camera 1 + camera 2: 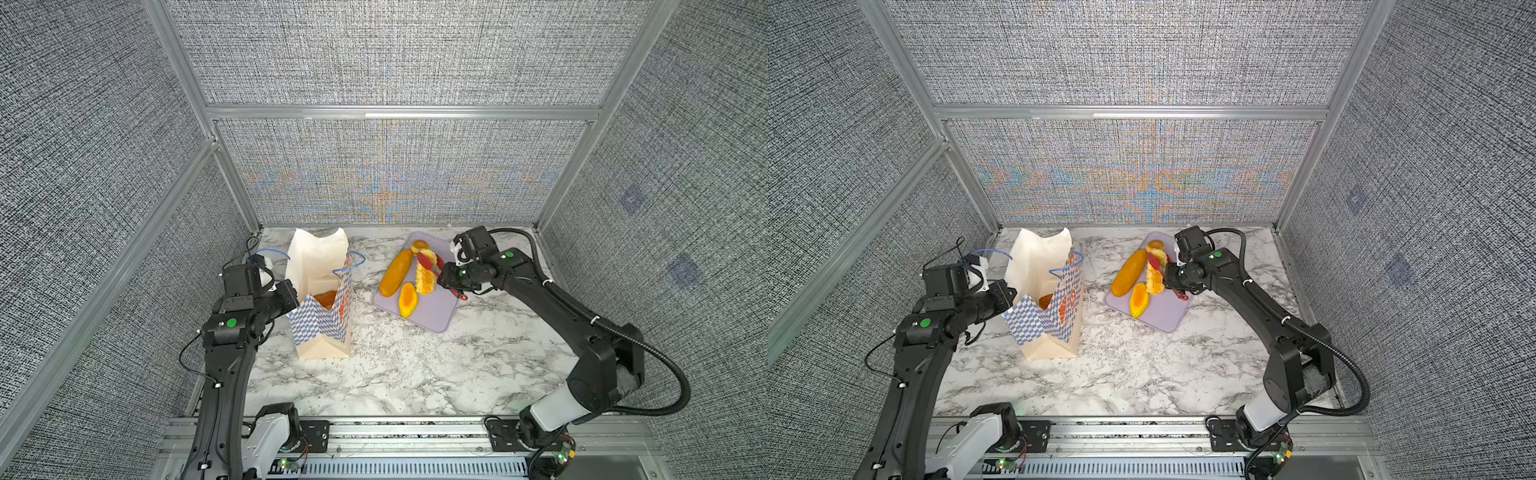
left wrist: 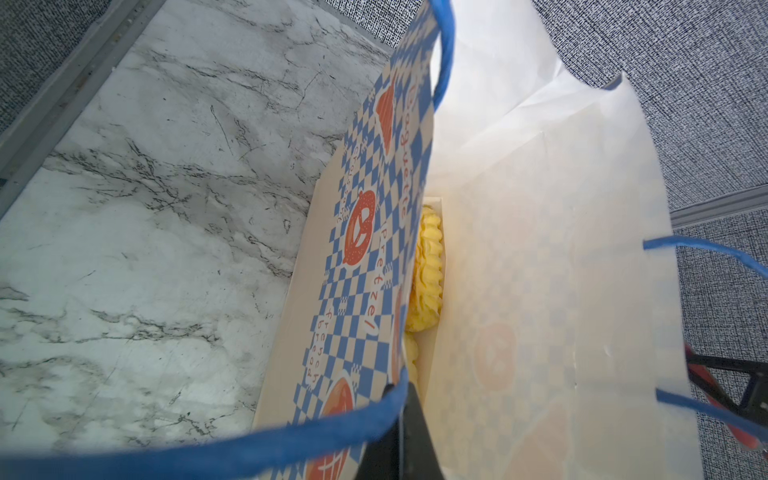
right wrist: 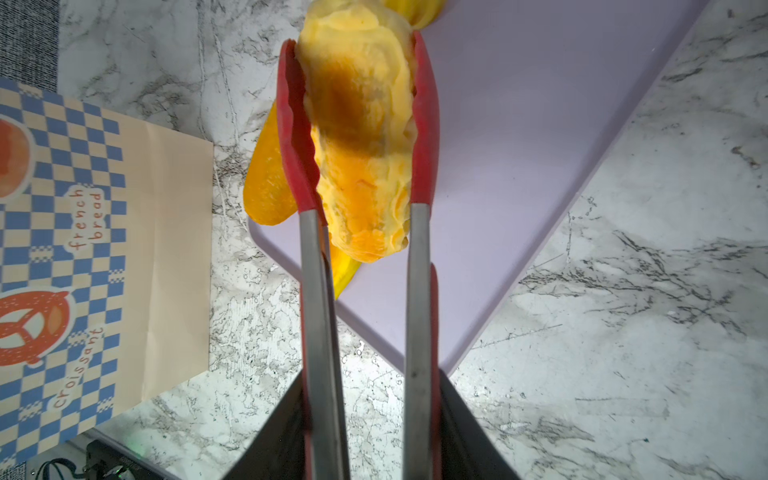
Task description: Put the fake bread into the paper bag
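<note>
Right fingers (image 3: 469,449) squeeze red tongs (image 3: 419,124), whose tips pinch a ridged loaf of fake bread (image 3: 361,137) just ahead, over the lavender tray (image 3: 519,145). Left fingers (image 2: 409,419) are clenched on the paper bag (image 2: 365,249) rim. Bread looks light, glossy, probably slippery: best pinched mid-length. White marble table (image 3: 623,291), grey woven walls (image 1: 395,50).

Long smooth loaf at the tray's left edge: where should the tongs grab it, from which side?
Probably across the middle of the long smooth loaf, from above, tongs straddling its narrow width. It lies flat along the lavender tray edge, its ends taper and its skin looks glossy, so an end grip would likely slip. The tongs now clamp the ridged loaf; bag that first.
</note>
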